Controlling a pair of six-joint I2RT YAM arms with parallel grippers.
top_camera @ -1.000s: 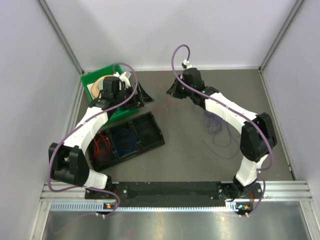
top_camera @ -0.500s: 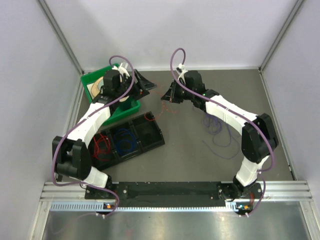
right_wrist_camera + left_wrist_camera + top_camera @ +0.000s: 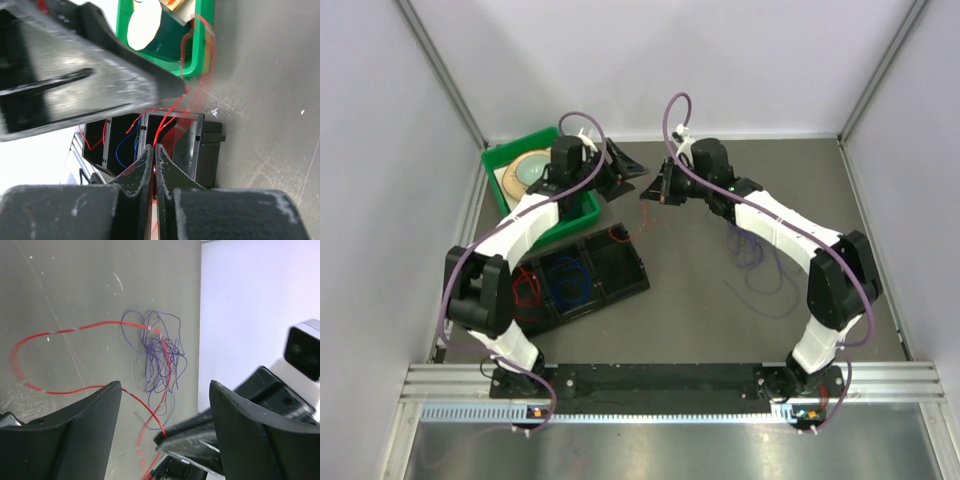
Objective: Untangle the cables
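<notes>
From above, the left fingers (image 3: 623, 166) are spread apart and hold nothing, poised just beyond the far corner of the green bin (image 3: 500, 158). The right fingers (image 3: 660, 189) sit near them, tips facing, pinched on a red cable (image 3: 618, 234). It runs down from them to the nearest compartment of the black tray (image 3: 642, 282). A blue cable (image 3: 566, 284) is coiled in the tray's middle compartment and a second red cable (image 3: 525, 290) in the far-left one. The purple cable (image 3: 756, 262) lies in loose loops on the tabletop (image 3: 700, 320) beside the right arm, well apart from the tray.

The left wrist camera shows the left fingers (image 3: 85, 432) wide open with the red cable and the right fingers visible between them. The red cable (image 3: 75, 330) sweeps in a long loop across the surface. It crosses a dense tangle of purple cable (image 3: 160, 357), then drops toward the right fingers (image 3: 190, 440) at the lower edge.

In the right wrist view, the right fingers (image 3: 142, 172) are pressed together with the red cable (image 3: 167, 117) clamped at their tips. Behind them are the black tray (image 3: 210, 135), with the blue cable (image 3: 121, 150) and the second red cable (image 3: 89, 141) in it, and the green bin (image 3: 197, 55). The left fingers (image 3: 100, 75) fill the upper left, blurred.
</notes>
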